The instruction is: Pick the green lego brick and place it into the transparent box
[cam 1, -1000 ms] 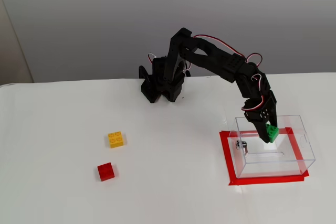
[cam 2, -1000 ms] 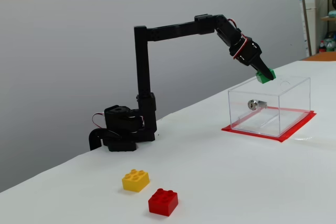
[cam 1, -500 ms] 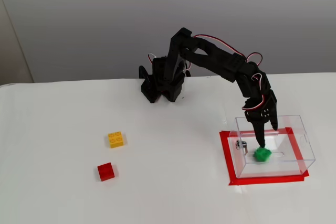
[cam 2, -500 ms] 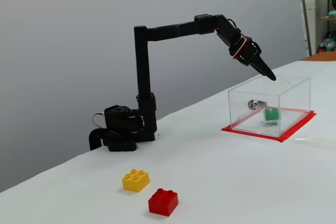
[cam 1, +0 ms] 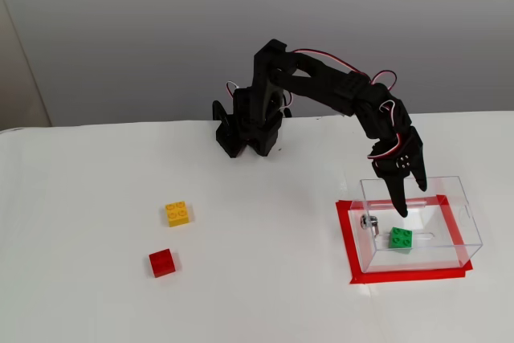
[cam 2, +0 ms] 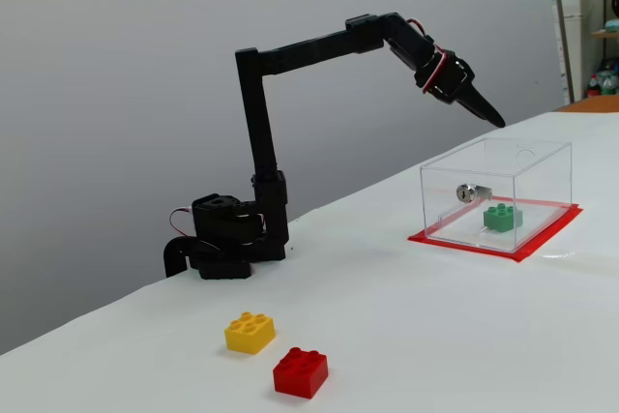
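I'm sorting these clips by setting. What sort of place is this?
Probably a lab or workshop test bench: a small robot arm on a white table, toy bricks, a clear box on red tape, and storage shelves behind.

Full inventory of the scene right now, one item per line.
green lego brick: 1, bright green, lying studs up on the floor of the transparent box.
transparent box: 1, clear plastic with a small metal fitting on one wall, on the right of the table in both fixed views.
red tape: 1 rectangle, red, on the table under and around the box.
yellow brick: 1, yellow, on the table's left side.
red brick: 1, red, close to the yellow one, nearer the camera.
table: 1, white.
shelving: partly seen, far right edge.
arm: 1, black.
gripper: 1, black, open, above the box.
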You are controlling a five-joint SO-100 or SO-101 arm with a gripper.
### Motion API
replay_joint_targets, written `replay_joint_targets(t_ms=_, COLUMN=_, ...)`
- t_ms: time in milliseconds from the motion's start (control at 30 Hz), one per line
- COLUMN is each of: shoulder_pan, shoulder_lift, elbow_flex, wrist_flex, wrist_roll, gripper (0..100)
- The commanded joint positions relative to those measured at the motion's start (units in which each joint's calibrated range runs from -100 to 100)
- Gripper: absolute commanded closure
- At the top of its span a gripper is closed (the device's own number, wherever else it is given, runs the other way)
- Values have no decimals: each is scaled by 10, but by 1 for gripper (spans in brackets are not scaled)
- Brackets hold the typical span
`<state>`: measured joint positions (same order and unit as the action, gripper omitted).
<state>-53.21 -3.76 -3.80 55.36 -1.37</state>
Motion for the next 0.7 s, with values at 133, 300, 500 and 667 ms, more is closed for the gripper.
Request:
replay_joint_targets(t_ms=133, shoulder_pan=41, shoulder_lift=-123, elbow_flex=69, wrist_flex=43, wrist_roll=-1, gripper=88)
replay_joint_targets(t_ms=300, shoulder_pan=81, shoulder_lift=-223, elbow_flex=142, wrist_flex=90, wrist_roll=-1, gripper=91)
replay_joint_targets(t_ms=500, shoulder_pan=136, shoulder_lift=-351, elbow_flex=198, wrist_flex=137, wrist_roll=3, gripper=92)
replay_joint_targets(t_ms=667, shoulder_pan=197, shoulder_lift=-446, elbow_flex=226, wrist_flex=159, wrist_roll=3, gripper=92)
